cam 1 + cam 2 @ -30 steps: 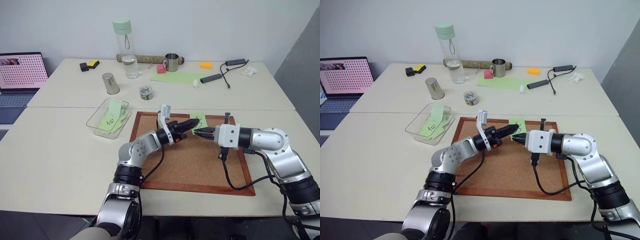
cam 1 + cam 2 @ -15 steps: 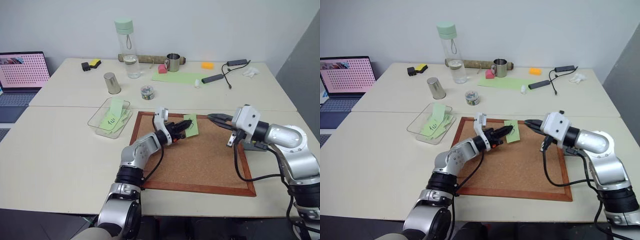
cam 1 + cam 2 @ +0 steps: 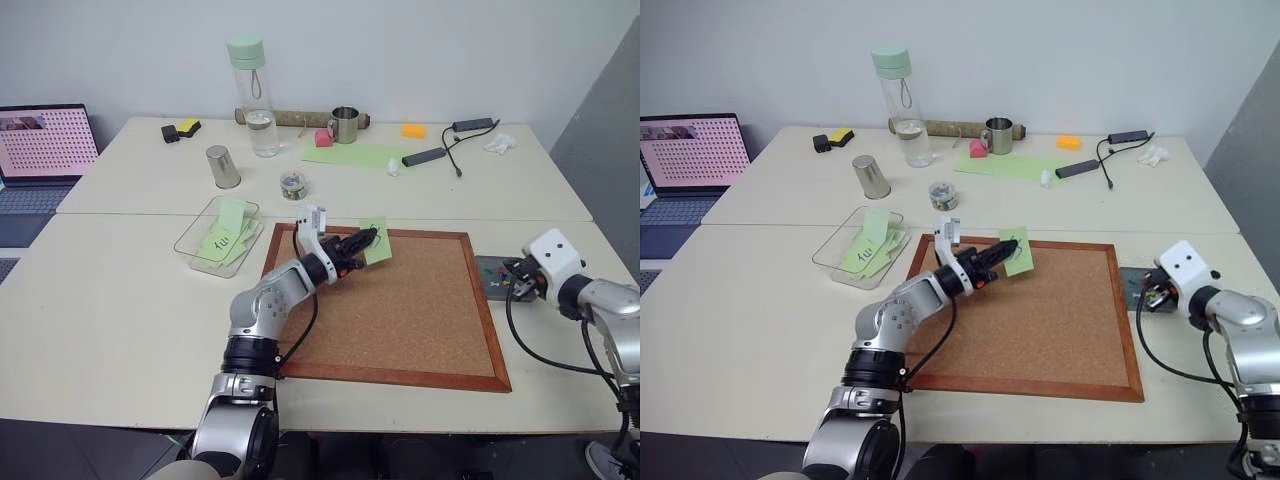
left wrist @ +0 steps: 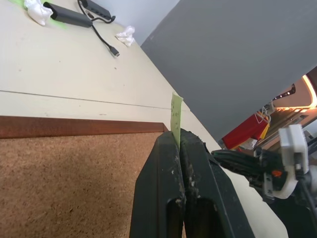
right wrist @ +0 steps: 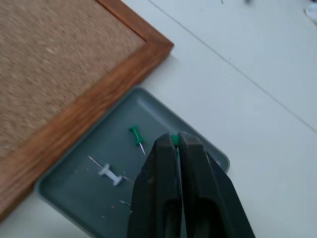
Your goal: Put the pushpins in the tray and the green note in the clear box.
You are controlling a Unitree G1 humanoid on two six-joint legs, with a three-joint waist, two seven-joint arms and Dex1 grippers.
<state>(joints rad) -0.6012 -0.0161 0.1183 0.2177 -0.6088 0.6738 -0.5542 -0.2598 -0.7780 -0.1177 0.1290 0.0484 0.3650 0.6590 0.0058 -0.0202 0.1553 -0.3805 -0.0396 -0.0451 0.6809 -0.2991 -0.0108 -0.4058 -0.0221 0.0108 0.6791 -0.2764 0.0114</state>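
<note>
L gripper [image 3: 372, 240] pinches the green note [image 3: 376, 240] by its edge, note held upright above far edge of corkboard [image 3: 400, 310], apart from the clear box [image 3: 192, 238]. R gripper [image 5: 177, 141] over the tray [image 5: 163, 116] just beside corkboard's right edge, fingers pressed on a green pushpin [image 5: 175, 140]. Second green pin [image 5: 135, 136] and a white pin [image 5: 107, 173] lie in tray.

The pale table [image 3: 120, 300] bears a corkboard [image 3: 400, 310], with the clear box [image 3: 190, 245] left of it. The grey tray [image 3: 493, 272] lies right of it; a water bottle [image 3: 252, 95] stands behind.
</note>
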